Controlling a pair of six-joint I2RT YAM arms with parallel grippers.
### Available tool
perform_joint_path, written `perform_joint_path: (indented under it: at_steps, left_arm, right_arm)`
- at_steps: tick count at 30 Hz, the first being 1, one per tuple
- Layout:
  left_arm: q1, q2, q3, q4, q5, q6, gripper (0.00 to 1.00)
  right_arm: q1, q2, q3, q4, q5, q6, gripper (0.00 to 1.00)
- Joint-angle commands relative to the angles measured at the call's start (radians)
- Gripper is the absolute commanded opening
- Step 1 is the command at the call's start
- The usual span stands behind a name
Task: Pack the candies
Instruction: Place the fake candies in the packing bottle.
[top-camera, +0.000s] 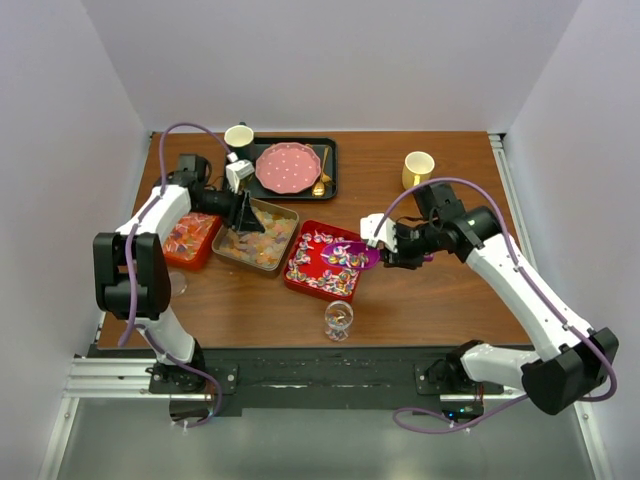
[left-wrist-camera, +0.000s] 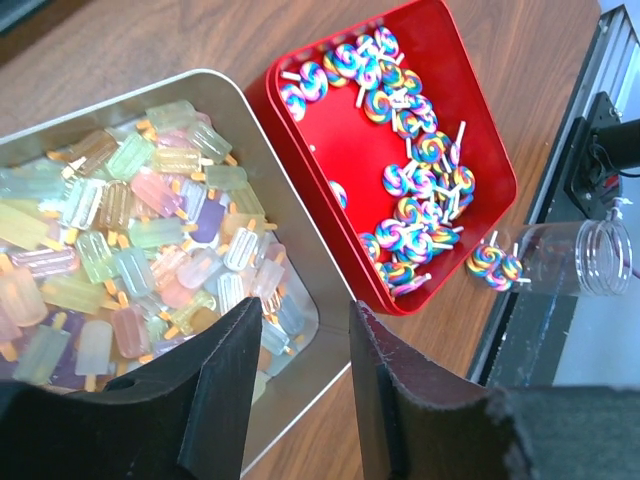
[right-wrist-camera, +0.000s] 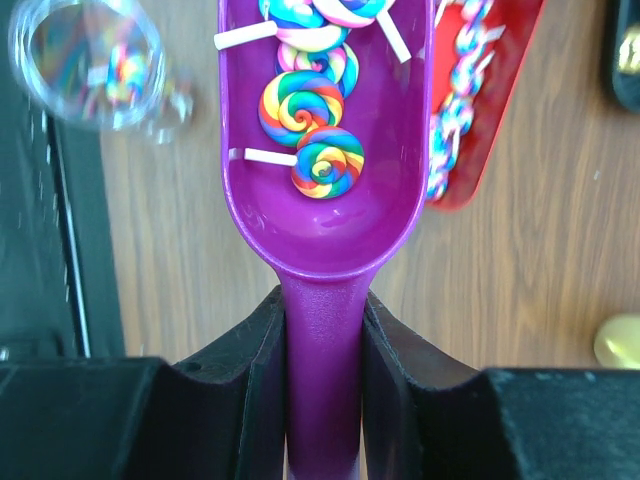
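Note:
Pastel candies (left-wrist-camera: 130, 230) fill a silver tin (left-wrist-camera: 300, 262); my left gripper (left-wrist-camera: 305, 312) hovers open over its near corner, nothing between the fingers. From above, the left gripper (top-camera: 248, 220) is over that tin (top-camera: 290, 214). Swirled candies (left-wrist-camera: 420, 190) lie in a red tray (left-wrist-camera: 470, 70). My right gripper (right-wrist-camera: 322, 300) is shut on the handle of a purple scoop (right-wrist-camera: 330, 215) carrying a few swirled candies (right-wrist-camera: 325, 165), held over the red tray's (top-camera: 296, 272) right edge. Orange-red candies (top-camera: 190, 238) fill a tray at the left.
A clear jar (top-camera: 338, 320) with a few swirled candies stands in front of the red tray. A black tray (top-camera: 330, 150) at the back holds a pink plate (top-camera: 290, 167), a gold spoon (top-camera: 322, 172) and a cup (top-camera: 238, 137). A yellow cup (top-camera: 417, 168) stands back right.

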Motion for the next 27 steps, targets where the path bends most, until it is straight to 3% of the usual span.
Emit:
perform_joint_path:
  at_steps: [1,8,27]
  left_arm:
    - [-0.004,-0.018,0.019,0.076,0.018,-0.046,0.44]
    - [-0.006,-0.059,-0.044,0.159,-0.031,-0.086,0.45]
    - [-0.006,-0.127,-0.144,0.240,-0.028,-0.107,0.45]
  right_arm:
    - [0.005,-0.006,0.094,-0.233,0.109,-0.145,0.00]
    - [0.101,-0.008,0.131,-0.347,0.273,-0.237,0.00]
    - [0.365,0.064,0.186,-0.422,0.511,-0.214,0.00]
